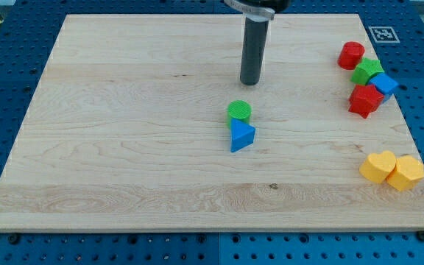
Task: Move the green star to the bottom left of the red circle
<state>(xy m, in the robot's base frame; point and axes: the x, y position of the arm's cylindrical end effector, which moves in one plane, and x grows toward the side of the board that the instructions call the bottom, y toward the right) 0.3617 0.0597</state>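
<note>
- Table (124, 147): a pale wooden board filling most of the frame, resting on a blue perforated base. Its wide left half carries no blocks, so the blocks lie in three groups at centre and right.
- Rod: a dark straight cylinder descending from the top centre of the frame. There is no gripper on this arm, so nothing opens, closes or is held. My tip (250, 82) stands on the table just above the centre pair and touches no block.
- Right-edge cluster, upper right of the frame: the red circle (350, 55) sits topmost. The green star (366, 71) lies just below and to its right, touching or nearly touching it. A blue block (385, 84), shape unclear, presses against the star's lower right. A red block (364, 100), possibly a star, sits directly beneath the green star.
- Judgement: the green star is boxed in on three sides, so it probably has to leave by its left side, towards the open table, and then be steered under the circle's lower left. My tip is well apart from it.
- Yellow pair, lower right: two yellow blocks (392, 169) touching side by side, clear of the task.
- Centre pair: a green cylinder (239, 111) directly above a blue triangle (242, 136), touching it.
</note>
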